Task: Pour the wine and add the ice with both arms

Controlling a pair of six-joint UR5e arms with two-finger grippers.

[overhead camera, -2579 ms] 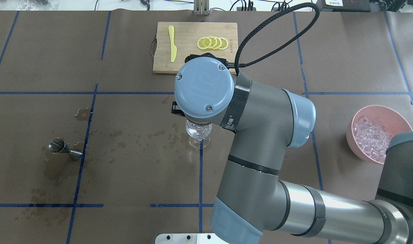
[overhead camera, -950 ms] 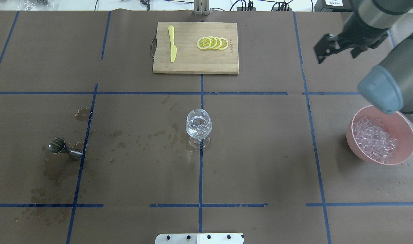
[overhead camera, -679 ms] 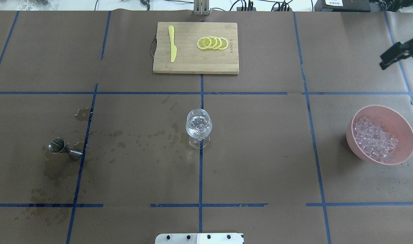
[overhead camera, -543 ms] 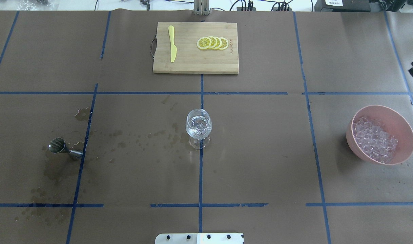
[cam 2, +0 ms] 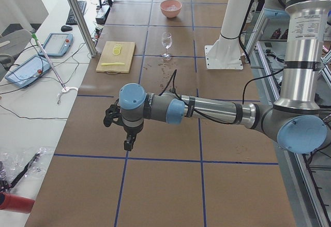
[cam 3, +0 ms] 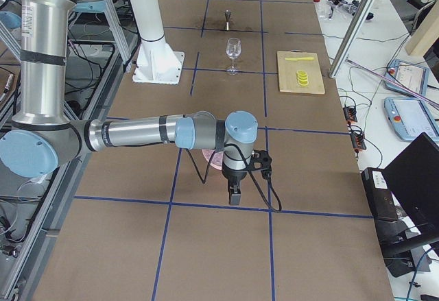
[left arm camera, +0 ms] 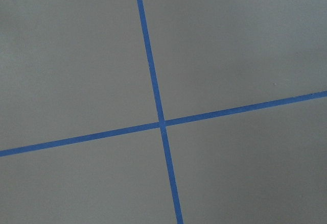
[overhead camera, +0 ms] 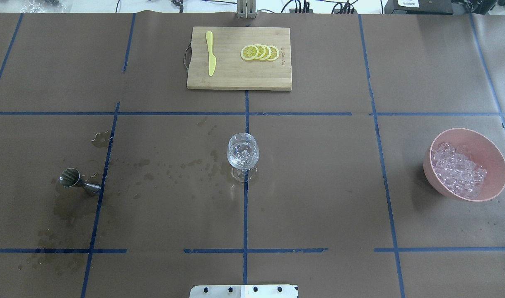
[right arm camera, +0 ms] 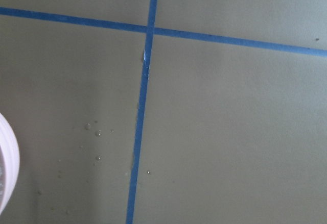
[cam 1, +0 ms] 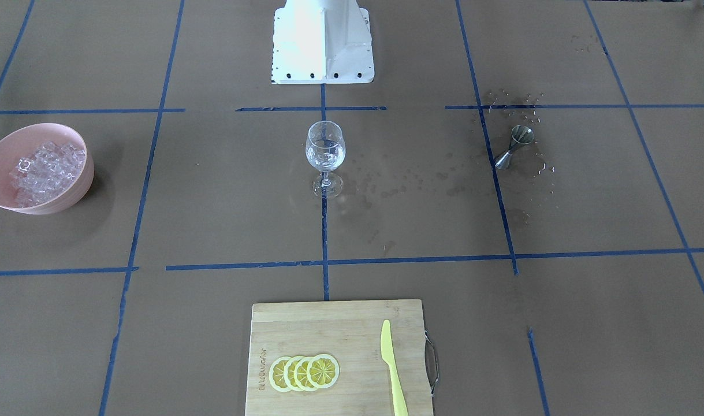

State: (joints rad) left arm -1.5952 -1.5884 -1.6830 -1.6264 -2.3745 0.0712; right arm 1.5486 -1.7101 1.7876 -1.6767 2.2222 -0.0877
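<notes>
A stemmed wine glass [overhead camera: 243, 156] stands upright at the table's middle, also in the front view [cam 1: 325, 155]. It holds a few clear ice cubes; any clear liquid in it is hard to see. The ice [overhead camera: 457, 170] is heaped in a pink bowl [overhead camera: 490, 151] at the right. Neither arm shows in the overhead or front view. My left gripper [cam 2: 127, 143] hangs over bare table far from the glass. My right gripper [cam 3: 234, 195] hangs just beyond the bowl. I cannot tell whether either is open or shut.
A steel jigger [overhead camera: 75, 180] lies on its side at the left among wet stains. A bamboo board [overhead camera: 239, 76] at the back carries lemon slices [overhead camera: 259, 52] and a yellow knife [overhead camera: 211, 53]. The white base block [cam 1: 323, 40] is at the robot's side.
The right arm was over the glass, then swung away to the right and left the overhead view. The glass, bowl and jigger have not moved.
</notes>
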